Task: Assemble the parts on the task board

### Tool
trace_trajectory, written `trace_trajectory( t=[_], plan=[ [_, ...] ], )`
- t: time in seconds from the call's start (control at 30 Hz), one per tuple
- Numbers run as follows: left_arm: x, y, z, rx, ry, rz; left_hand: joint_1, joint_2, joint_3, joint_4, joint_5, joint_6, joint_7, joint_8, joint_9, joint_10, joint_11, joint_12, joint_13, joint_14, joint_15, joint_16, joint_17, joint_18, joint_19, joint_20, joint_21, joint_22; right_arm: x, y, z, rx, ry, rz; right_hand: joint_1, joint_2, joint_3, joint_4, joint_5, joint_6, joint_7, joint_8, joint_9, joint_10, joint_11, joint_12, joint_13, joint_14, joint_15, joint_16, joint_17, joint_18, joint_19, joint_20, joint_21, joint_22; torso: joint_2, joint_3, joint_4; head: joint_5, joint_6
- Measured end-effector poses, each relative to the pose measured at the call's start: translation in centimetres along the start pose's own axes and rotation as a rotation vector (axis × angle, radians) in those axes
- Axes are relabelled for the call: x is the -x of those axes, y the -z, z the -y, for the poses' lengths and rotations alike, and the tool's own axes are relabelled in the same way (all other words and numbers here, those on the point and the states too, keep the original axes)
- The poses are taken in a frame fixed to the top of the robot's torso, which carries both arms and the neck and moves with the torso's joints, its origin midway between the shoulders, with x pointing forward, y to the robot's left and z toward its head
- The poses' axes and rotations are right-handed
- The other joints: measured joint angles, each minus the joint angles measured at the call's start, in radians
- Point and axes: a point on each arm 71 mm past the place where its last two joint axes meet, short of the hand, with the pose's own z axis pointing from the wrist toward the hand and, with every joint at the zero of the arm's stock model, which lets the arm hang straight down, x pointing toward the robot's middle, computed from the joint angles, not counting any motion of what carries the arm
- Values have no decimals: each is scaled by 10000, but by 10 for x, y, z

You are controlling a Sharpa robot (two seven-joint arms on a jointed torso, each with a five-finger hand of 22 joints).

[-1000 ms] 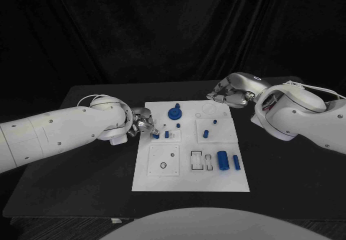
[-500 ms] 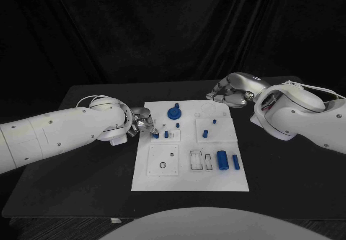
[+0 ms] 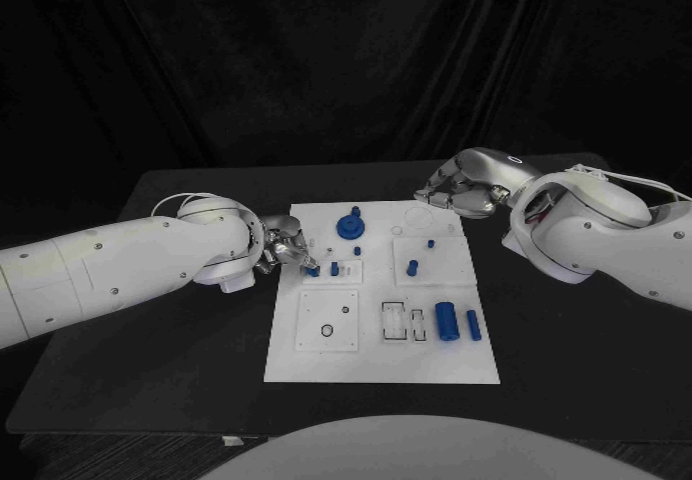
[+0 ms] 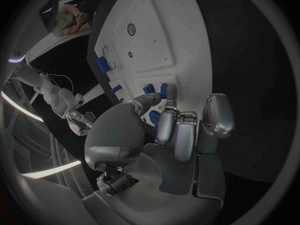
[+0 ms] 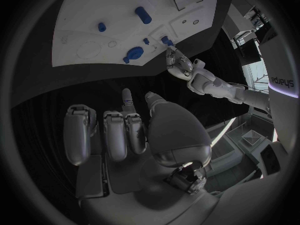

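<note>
- Left hand (image 3: 286,249): fingers curled in at the left edge of the task board (image 3: 382,345). In the left wrist view the fingertips (image 4: 167,105) close round a small blue peg (image 4: 164,90) at the board's edge; the peg looks pinched between thumb and finger, though the contact itself is partly hidden.
- Left arm (image 3: 116,270): enters from the left and lies low across the table (image 3: 159,380), wrist turned in toward the board, hand over the board's upper-left portion.
- A second short blue peg (image 3: 335,268) stands on the board just beside the left hand, and a smaller one (image 3: 356,251) sits a little further in.
- Right hand (image 3: 459,192): fingers curled inward, nothing in them. The right wrist view shows the palm and bent fingers (image 5: 115,132) bare of any part.
- Right arm (image 3: 606,230): comes in from the right, elbow bent, hand raised above the table just past the board's far right corner, apart from the board.
- Remaining parts on the board: a blue knob-like piece (image 3: 349,224) near the far edge; a blue peg (image 3: 411,267) right of centre; a large blue cylinder (image 3: 446,321) and a slim blue bar (image 3: 473,324) side by side in the near right portion, well apart from both hands.
- Board lies flat in the middle of the table, between the two arms.
</note>
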Motion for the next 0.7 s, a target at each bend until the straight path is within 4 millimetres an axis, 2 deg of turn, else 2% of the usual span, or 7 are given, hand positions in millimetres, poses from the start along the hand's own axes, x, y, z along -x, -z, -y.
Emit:
trace_trajectory(
  t=[0.17, 0.7],
  plan=[
    [0, 1, -1, -14, 46, 92, 0, 0, 0, 0, 5, 32, -3, 0, 14, 0, 0, 0, 0, 0, 0, 0, 0, 0, 0, 0, 0, 0, 0, 0, 0, -4, 0, -8, 51, -52, 0, 0, 0, 0, 0, 0, 0, 0, 0, 0, 0, 0, 0, 0, 0, 0, 0, 0, -56, 0, -3, 1, 1, -8, 0],
    [1, 2, 2, -95, 166, 410, -1, -1, -1, -1, 45, 47, 18, 0, 13, 1, 1, 0, 0, 0, 0, 0, 0, -1, 0, 0, 0, 0, -1, 0, 0, -3, -5, -30, 92, -11, 28, -28, 37, 0, 0, 0, -10, 0, 0, 0, 0, 0, 0, 0, 0, 0, 0, 0, -56, -1, -5, 2, -3, 14, 0]
  ],
)
